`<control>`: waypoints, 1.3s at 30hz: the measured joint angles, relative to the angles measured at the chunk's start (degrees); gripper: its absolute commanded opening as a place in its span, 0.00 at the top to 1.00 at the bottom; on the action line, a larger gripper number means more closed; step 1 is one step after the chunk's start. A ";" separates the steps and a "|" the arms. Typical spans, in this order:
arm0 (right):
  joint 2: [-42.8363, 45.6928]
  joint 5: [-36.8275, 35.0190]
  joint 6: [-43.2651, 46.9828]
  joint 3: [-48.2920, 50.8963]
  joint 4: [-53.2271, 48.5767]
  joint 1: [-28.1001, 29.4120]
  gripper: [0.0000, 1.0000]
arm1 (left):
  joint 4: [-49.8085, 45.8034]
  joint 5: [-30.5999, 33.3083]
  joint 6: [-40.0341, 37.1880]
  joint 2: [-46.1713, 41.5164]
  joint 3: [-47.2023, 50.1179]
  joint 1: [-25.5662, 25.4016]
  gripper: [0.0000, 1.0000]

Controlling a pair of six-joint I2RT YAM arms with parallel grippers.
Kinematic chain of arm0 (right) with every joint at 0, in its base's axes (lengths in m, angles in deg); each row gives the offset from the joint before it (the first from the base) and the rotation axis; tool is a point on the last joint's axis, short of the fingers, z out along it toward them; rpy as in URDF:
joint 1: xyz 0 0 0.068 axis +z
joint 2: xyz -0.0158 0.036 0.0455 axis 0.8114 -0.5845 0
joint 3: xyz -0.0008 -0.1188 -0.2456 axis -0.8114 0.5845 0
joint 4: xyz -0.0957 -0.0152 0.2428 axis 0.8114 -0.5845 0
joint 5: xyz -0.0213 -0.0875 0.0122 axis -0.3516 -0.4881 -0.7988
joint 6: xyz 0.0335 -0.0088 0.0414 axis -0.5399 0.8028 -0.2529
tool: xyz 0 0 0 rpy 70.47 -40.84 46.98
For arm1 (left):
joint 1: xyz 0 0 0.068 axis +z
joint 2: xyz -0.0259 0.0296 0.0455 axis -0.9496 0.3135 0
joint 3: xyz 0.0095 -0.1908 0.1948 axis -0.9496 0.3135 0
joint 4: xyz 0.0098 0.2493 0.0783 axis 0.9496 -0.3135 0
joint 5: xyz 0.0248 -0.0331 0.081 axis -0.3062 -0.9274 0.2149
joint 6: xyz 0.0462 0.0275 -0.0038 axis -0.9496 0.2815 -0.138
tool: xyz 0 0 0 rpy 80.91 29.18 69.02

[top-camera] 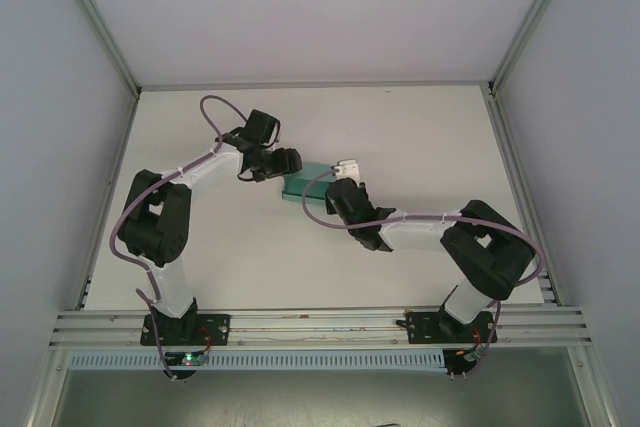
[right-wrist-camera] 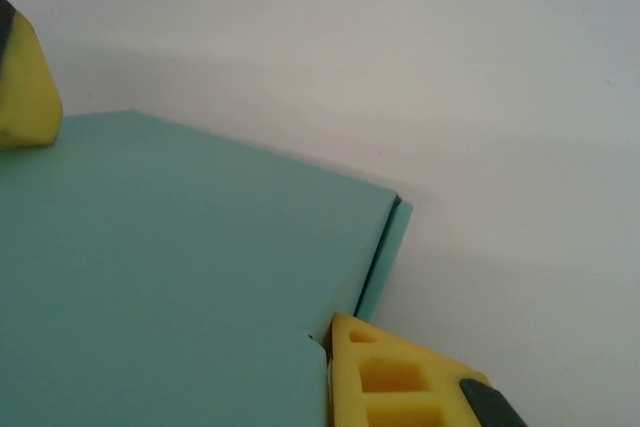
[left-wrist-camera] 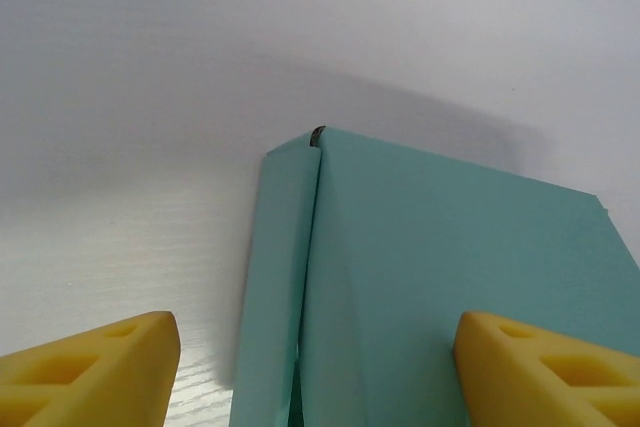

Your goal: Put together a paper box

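Observation:
The paper box [top-camera: 303,185] is a low teal-green partly closed box lying on the white table [top-camera: 420,147], between the two grippers. My left gripper [top-camera: 284,165] is at its left end. In the left wrist view the box [left-wrist-camera: 440,267] fills the space ahead, with a side wall beside a slightly gaping lid seam. The left gripper [left-wrist-camera: 320,372] is open, its yellow fingertips [left-wrist-camera: 100,367] wide apart on either side. My right gripper [right-wrist-camera: 210,232] is open and straddles the box [right-wrist-camera: 180,267]. Its lower fingertip [right-wrist-camera: 400,382] touches the box's corner seam.
The table is bounded by aluminium frame rails [top-camera: 300,325] at the near edge and white walls on the other three sides. Purple cables [top-camera: 215,107] loop over both arms. A small white fitting [top-camera: 347,166] sits on the right wrist.

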 measured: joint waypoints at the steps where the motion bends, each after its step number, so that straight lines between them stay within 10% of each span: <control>1: 0.15 0.17 -0.04 0.55 -0.35 0.31 0.83 | 1.01 -0.22 -0.02 -0.04 0.61 0.00 0.29; 8: 3.78 4.11 1.79 6.88 -4.46 1.64 0.39 | 3.06 -1.46 -0.28 0.52 2.91 -0.02 0.30; 20: 17.90 13.75 5.18 11.61 -8.52 0.07 0.02 | 4.57 -3.89 -2.32 2.80 3.02 -0.02 0.37; 39: 6.84 35.85 -9.51 -0.44 -12.63 -20.55 0.02 | 19.06 -18.25 1.20 4.90 9.22 4.44 0.67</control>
